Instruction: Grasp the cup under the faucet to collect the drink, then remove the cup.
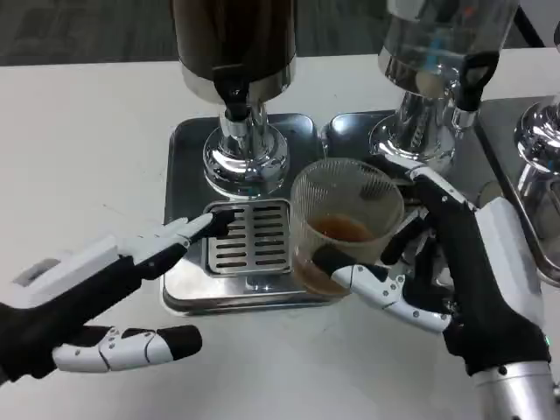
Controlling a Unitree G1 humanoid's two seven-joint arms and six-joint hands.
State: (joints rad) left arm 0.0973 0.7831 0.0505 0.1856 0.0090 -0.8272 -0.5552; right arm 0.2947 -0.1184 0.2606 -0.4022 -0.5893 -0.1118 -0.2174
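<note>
A clear plastic cup [346, 223] with a little brown drink in its bottom is gripped by my right hand [455, 280], thumb across its front and fingers behind. The cup sits to the right of the slotted drip grate [249, 236], off from under the black faucet [234, 103] of the dark drink dispenser [234, 44]. My left hand [114, 280] is raised at the left, fingers stretched out with their tips towards the left edge of the grate, holding nothing.
A second dispenser [437, 61] with a clear tank and black tap stands at the back right on its own metal tray [354, 131]. A third chrome base [538, 149] shows at the far right edge. White table [87, 157] spreads to the left.
</note>
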